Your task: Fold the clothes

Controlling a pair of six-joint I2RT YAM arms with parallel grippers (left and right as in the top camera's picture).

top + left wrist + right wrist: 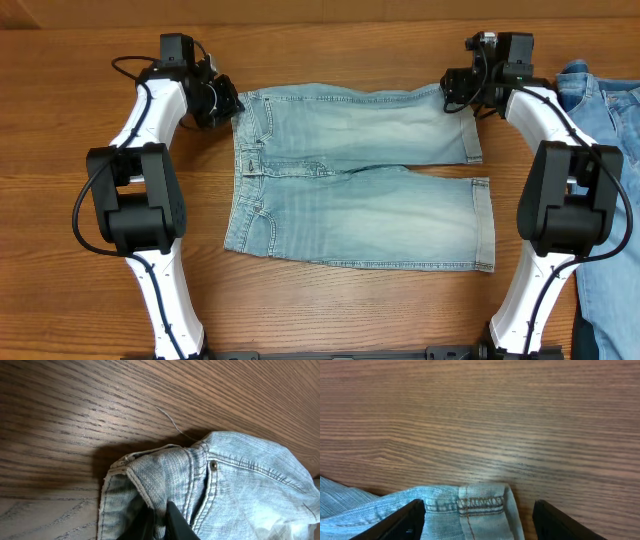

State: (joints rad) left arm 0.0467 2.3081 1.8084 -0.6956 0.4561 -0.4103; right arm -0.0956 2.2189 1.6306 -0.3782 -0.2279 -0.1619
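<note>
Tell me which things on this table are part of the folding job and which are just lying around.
Part of the job: pale denim shorts; left tool, pinching their waistband corner; right tool, open around a leg hem.
Lying about: bluer denim clothes at the right edge.

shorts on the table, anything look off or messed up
Mostly tidy: the shorts lie flat and spread out. Two small things: the waistband corner is bunched up where the left hand pinches it, and a loose thread lies on the table beside that corner. No damage visible.
</note>
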